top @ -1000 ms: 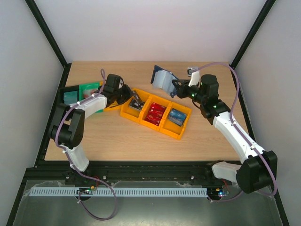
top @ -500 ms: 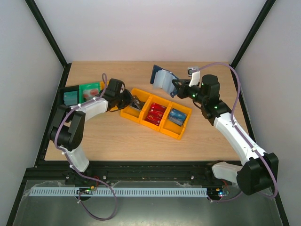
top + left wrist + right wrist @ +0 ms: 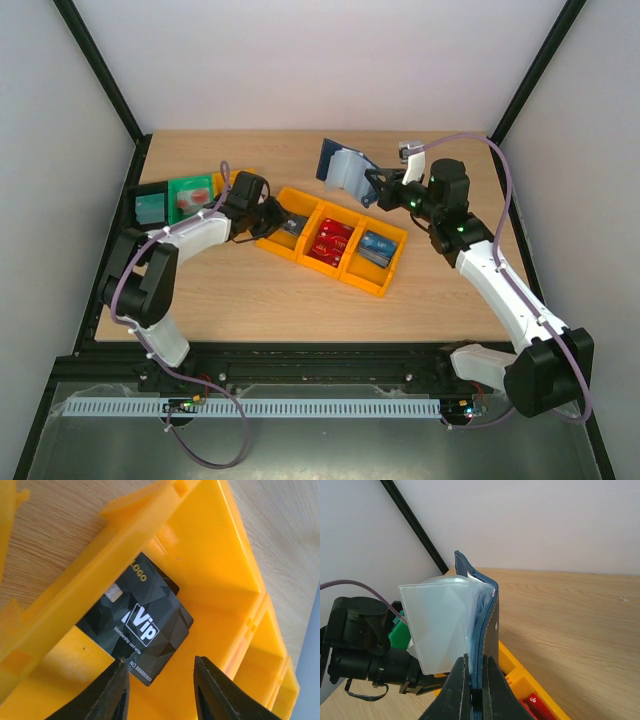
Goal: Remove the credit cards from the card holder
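My right gripper [image 3: 378,188] [image 3: 476,662] is shut on the lower edge of the navy card holder [image 3: 343,167] [image 3: 481,611] and holds it upright above the back of the table. The holder's pale clear pockets [image 3: 437,625] fan out to the left. My left gripper [image 3: 275,218] [image 3: 160,672] is open over the left compartment of the orange tray [image 3: 375,283] [image 3: 215,540]. A dark grey credit card [image 3: 292,226] [image 3: 145,630] printed "Vip" lies there, its near edge by my left fingertip [image 3: 117,687]. Red cards [image 3: 332,240] fill the middle compartment. A blue card [image 3: 376,246] lies in the right one.
A green bin [image 3: 190,192] and a black bin [image 3: 150,207] with a teal card stand at the table's left edge. A small orange bin [image 3: 243,176] shows behind my left arm. Black frame posts rise at the back corners.
My left gripper has dropped lower into the tray's left compartment and opened, letting go of the dark grey card, which now lies flat. The right arm has kept the holder still.
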`<action>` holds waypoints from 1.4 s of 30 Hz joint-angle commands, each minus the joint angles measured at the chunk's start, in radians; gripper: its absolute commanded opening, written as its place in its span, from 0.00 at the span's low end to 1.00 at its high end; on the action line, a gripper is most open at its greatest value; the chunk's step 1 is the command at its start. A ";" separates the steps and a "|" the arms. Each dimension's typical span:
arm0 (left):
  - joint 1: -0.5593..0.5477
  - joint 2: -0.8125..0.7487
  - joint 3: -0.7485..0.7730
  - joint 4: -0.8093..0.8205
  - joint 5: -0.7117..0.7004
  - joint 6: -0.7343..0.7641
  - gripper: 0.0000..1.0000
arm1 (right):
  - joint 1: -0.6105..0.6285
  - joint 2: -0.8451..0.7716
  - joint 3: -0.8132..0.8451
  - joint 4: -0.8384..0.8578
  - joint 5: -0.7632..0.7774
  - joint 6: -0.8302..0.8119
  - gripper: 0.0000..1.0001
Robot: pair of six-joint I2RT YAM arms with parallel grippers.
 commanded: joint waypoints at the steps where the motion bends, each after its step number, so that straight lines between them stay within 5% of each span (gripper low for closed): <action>1: -0.012 -0.042 -0.014 -0.056 0.005 -0.007 0.38 | -0.004 -0.030 0.020 0.027 -0.022 -0.010 0.02; 5: -0.023 -0.053 -0.019 -0.067 0.003 -0.006 0.45 | -0.004 -0.037 0.020 0.029 -0.035 -0.012 0.02; 9: -0.029 -0.063 0.002 0.021 0.058 0.137 0.37 | -0.003 -0.041 0.018 0.033 -0.048 -0.012 0.02; 15: -0.030 -0.089 0.185 -0.150 0.159 0.823 0.31 | -0.004 -0.066 0.017 0.021 -0.009 -0.007 0.02; 18: -0.035 -0.125 0.205 -0.340 0.265 1.305 0.39 | -0.004 -0.055 0.042 -0.035 0.104 0.005 0.02; 20: -0.045 -0.135 0.187 -0.481 0.204 1.631 0.40 | -0.004 -0.041 0.057 -0.064 0.148 0.007 0.01; 22: -0.075 -0.112 0.168 -0.528 0.032 1.786 0.35 | -0.003 -0.037 0.061 -0.065 0.142 0.017 0.02; 25: -0.090 -0.035 0.248 -0.576 -0.085 1.849 0.24 | -0.003 -0.050 0.060 -0.066 0.132 0.020 0.02; 31: -0.056 0.250 0.660 -0.995 0.010 1.919 0.05 | -0.004 -0.089 0.054 -0.079 0.140 0.008 0.02; 42: -0.084 0.230 0.506 -0.819 -0.178 2.104 0.02 | -0.003 -0.107 0.060 -0.086 0.140 0.008 0.02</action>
